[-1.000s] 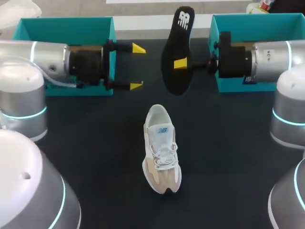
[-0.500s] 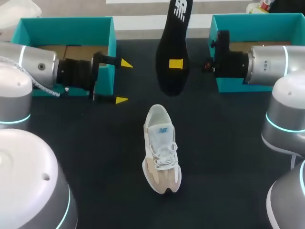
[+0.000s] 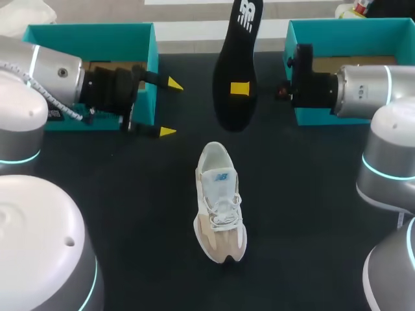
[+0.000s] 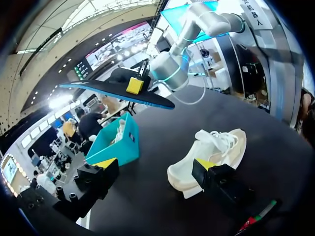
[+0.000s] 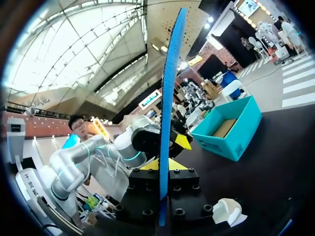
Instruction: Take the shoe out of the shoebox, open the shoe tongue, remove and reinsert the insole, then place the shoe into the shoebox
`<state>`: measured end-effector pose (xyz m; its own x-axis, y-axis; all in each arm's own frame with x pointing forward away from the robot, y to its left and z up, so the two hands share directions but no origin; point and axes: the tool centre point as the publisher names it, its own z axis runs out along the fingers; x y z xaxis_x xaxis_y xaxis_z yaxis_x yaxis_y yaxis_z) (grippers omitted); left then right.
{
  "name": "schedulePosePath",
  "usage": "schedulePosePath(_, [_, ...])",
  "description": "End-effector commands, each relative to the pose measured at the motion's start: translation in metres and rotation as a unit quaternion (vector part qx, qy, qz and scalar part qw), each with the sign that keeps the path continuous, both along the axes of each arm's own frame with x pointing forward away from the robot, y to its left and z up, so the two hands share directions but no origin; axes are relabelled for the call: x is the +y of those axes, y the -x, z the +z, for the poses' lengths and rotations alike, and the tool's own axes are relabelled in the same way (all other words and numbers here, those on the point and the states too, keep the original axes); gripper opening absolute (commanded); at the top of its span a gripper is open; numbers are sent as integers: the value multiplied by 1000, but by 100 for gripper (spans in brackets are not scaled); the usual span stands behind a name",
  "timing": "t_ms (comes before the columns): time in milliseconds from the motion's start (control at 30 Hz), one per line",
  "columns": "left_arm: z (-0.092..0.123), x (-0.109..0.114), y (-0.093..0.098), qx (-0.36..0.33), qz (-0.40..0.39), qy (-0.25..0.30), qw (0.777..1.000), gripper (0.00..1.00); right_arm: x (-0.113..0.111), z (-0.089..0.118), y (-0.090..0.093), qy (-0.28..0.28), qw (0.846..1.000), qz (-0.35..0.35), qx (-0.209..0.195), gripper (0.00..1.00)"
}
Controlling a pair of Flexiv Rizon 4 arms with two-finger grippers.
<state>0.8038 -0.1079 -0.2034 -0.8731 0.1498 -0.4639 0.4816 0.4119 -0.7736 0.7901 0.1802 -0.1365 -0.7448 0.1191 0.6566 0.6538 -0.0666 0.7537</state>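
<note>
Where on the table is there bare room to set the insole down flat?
Bare table lies either side of the shoe, out to each arm's base. The back strip between left shoebox and right shoebox is crowded: the insole, right gripper shut on it, left gripper open.

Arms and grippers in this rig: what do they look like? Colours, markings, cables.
Left arm and right arm: rounded silver-grey links with glowing cyan joint rings, black wrist sections. Left gripper and right gripper: black bodies, two fingers with bright yellow tips. A thin pale cable runs along the left arm's wrist.
</note>
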Motion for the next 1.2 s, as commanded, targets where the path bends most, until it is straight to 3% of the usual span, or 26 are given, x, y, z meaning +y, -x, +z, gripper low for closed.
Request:
schedulePosePath(33, [-1, 0, 1, 0, -1, -1, 1000, 100, 3, -1, 0, 0, 1000, -1, 0, 0])
schedulePosePath(367, [-40, 11, 7, 38, 8, -27, 999, 100, 18, -46, -10, 10, 997, 27, -71, 0])
schedulePosePath(633, [-77, 14, 10, 81, 18, -40, 996, 100, 24, -71, -13, -6, 996, 43, -82, 0])
schedulePosePath(1000, [-109, 6, 25, 105, 8, -60, 993, 100, 36, -101, -11, -6, 995, 63, -76, 0])
schedulePosePath(1200, [-121, 2, 33, 116, 7, -68, 991, 100, 38, -105, -7, -12, 996, 56, -69, 0])
